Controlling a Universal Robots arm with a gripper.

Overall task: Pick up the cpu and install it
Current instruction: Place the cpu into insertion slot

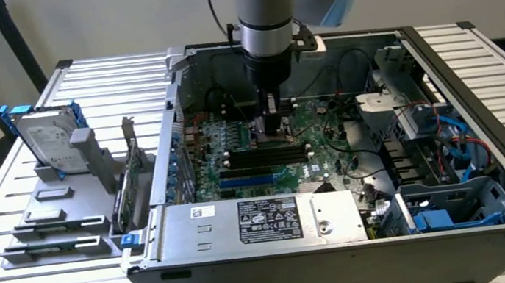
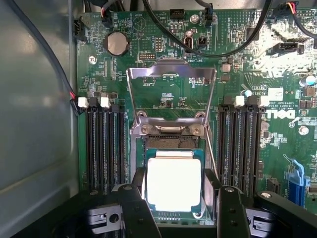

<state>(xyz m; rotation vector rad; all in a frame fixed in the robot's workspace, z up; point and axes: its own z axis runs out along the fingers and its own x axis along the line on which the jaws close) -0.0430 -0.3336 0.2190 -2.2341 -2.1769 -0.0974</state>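
The black two-fingered gripper (image 2: 176,197) stood fairly wide, its pads against opposite edges of the small flat square silvery-topped cpu (image 2: 173,182), which sat over the open socket (image 2: 171,143) of the green motherboard (image 2: 163,96). The cpu looked light, stiff, smooth and fragile underneath, so its edges seemed the safest hold.

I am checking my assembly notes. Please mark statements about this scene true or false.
1. The small square chip with a silvery metal top sits between the two black fingers. True.
2. The grey metal socket frame is folded down flat. False: it stands swung open.
3. The silver hard drive with blue rails lies inside the case. False: it stands on the grey rack outside it.
4. A round silver coin battery sits on the green board. True.
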